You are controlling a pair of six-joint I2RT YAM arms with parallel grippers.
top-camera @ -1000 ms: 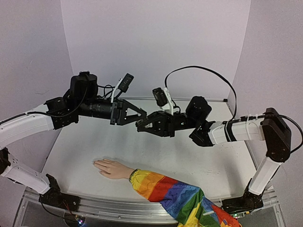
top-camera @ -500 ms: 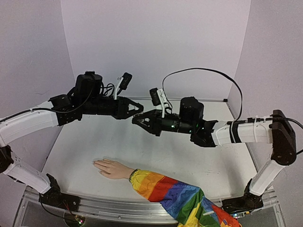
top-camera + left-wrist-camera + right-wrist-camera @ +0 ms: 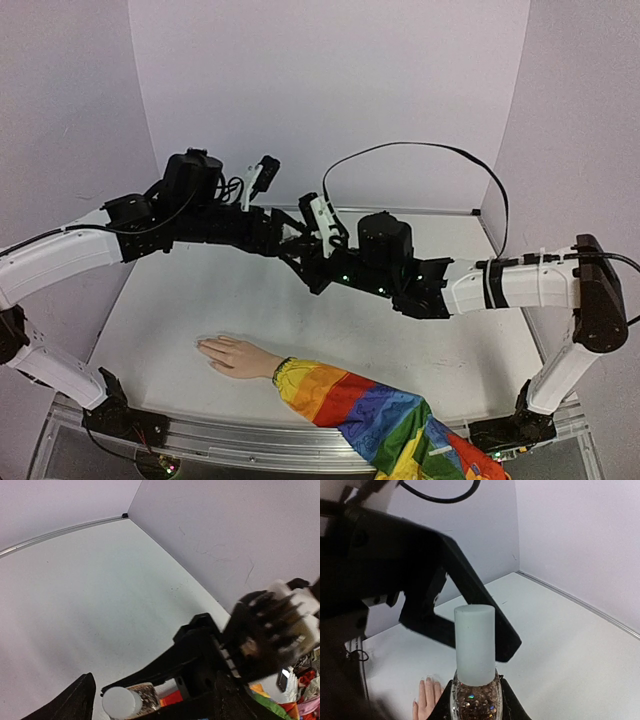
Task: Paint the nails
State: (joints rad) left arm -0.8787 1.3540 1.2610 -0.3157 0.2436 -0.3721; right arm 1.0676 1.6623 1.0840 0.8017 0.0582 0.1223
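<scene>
Glitter-filled clear glass bottle (image 3: 474, 696) with pale cylindrical cap (image 3: 475, 642), clamped upright in right jaws; left jaws spread wide about that cap.

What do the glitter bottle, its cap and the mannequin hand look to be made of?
The bottle looks like clear glass, perhaps hard plastic: glossy, with brown glitter showing through. The cap seems matte pale plastic, a smooth even cylinder. The mannequin hand is likely moulded plastic or rubber: uniform peach surface, dull finish.
</scene>
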